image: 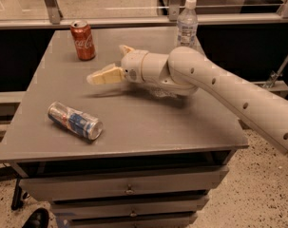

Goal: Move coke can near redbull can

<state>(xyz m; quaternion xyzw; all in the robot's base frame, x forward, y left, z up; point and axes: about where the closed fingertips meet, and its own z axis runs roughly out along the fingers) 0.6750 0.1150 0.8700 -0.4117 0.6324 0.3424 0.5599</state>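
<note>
Two cans share the grey, flat-topped desk [148,127] with drawers beneath. The red aluminium coke can [82,41], with white script and a silver top, stands upright near the far left corner. The slim silver-and-blue redbull can [74,121] lies on its side near the front left edge, well apart from it. A clear plastic water bottle [187,25] with a white cap stands at the far edge, behind the cream-coloured arm [219,87] that reaches in from the right.

The pale two-finger gripper [104,63] hangs over the middle of the desk, pointing left, its fingers spread and holding nothing. It is near the coke can, to that can's right, and not touching it.

The work looks to be at the approach stage, with the coke can not yet grasped. Several things could go wrong from here:

- **Tipping the coke can:** The gripper points in sideways, so one finger could clip the can's wall before the fingers straddle it. The can could then tip and roll, and the left edge is close by.
- **Poor grip:** The thin aluminium may dent under a hard squeeze, while a hold too near the rim may slip.
- **Disturbing the redbull can:** Lying on its side, it will likely roll at the slightest nudge — a brush from the wrist or the carried can could send it toward the front edge.
- **Bad set-down:** Releasing the coke can while it is tilted would probably topple it.
</note>
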